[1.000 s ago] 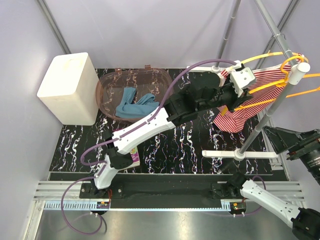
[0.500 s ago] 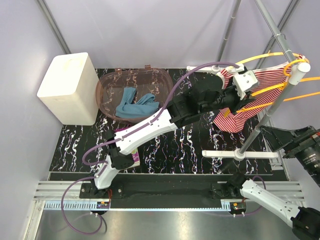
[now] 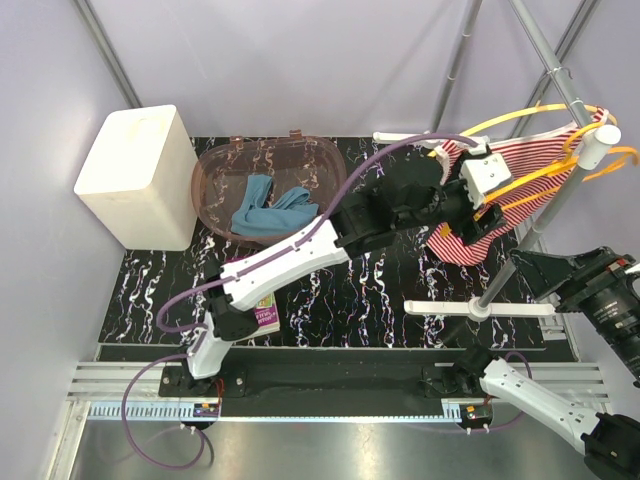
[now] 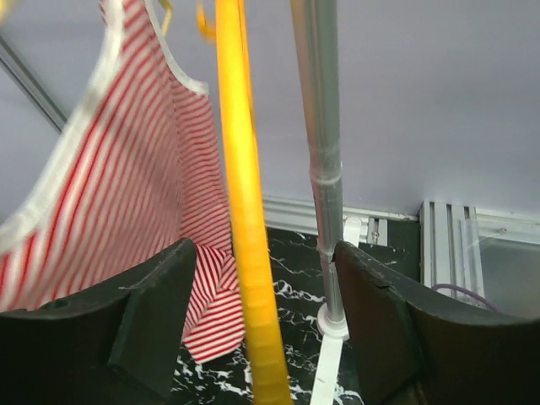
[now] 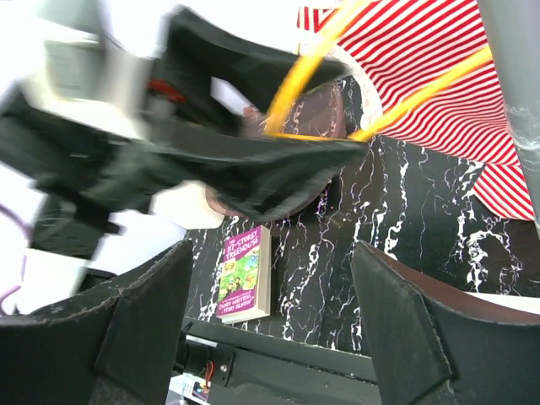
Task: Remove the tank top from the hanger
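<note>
The red-and-white striped tank top (image 3: 500,190) hangs on a yellow hanger (image 3: 535,175) from the rack at the right. In the left wrist view the tank top (image 4: 126,169) hangs to the left, and the hanger's yellow bar (image 4: 245,194) runs between the jaws without touching either finger. My left gripper (image 3: 492,212) (image 4: 261,249) is open around that bar. My right gripper (image 3: 522,268) (image 5: 272,249) is open and holds nothing, high beside the rack pole. Its view takes in the tank top (image 5: 422,76) and the hanger (image 5: 405,101).
The rack's metal pole (image 3: 520,240) (image 4: 325,169) stands on a white base (image 3: 478,308). A brown basket (image 3: 215,170) holding a blue cloth (image 3: 270,205) sits at the back. A white box (image 3: 140,175) stands at the left. A purple book (image 3: 265,312) (image 5: 245,274) lies near the front.
My left gripper has opened and let go of what it was pinching at the hanger. The hanger has swung a little. The right gripper has crept slightly left.
</note>
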`<state>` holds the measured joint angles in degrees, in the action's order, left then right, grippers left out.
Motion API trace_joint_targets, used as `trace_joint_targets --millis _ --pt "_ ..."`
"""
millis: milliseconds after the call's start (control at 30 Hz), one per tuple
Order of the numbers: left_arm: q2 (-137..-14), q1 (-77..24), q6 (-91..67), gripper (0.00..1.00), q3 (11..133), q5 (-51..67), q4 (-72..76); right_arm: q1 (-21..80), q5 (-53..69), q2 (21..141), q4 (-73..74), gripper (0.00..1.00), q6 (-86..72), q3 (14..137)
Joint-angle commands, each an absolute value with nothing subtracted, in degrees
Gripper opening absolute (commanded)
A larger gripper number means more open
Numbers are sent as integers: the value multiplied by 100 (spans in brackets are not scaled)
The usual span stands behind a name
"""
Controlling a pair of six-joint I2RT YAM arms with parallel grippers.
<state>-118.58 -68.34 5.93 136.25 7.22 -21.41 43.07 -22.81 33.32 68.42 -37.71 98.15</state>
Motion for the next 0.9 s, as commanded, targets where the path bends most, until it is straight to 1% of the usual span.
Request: trace_joint_targets --millis 0,133,200,300,333,433,567,667,867 --pt "-10882 -6724 747 73 13694 870 -1846 4271 -2312 3270 6706 83 -3841 9765" --pt "-10583 -6295 440 78 13676 1167 -1749 4271 -2373 3270 6724 84 -3753 9773" --pt "-10564 -6066 142 79 13693 1274 -1671 4271 -2408 3278 6715 84 -3718 9765" --pt "-10643 -5635 -245 79 13737 1467 -1609 4271 -2434 3278 6689 84 -3709 9738" --pt "-10687 -5425 -368 79 13755 1738 -1556 4271 -2435 3270 6688 84 -3709 9721" --pt "-10907 -5169 -729 80 13869 1986 -1389 4271 -2443 3252 6680 84 -3735 9712" --pt "-11398 -5045 -633 82 14106 2206 -1319 4263 -2470 3243 6715 84 -3788 9712" --pt "-11592 -4931 -598 83 14098 2188 -1266 4263 -2479 3261 6724 84 -3841 9712" --pt "-12040 -4834 -431 84 14080 2057 -1275 4271 -2435 3366 6881 84 -3885 9817"
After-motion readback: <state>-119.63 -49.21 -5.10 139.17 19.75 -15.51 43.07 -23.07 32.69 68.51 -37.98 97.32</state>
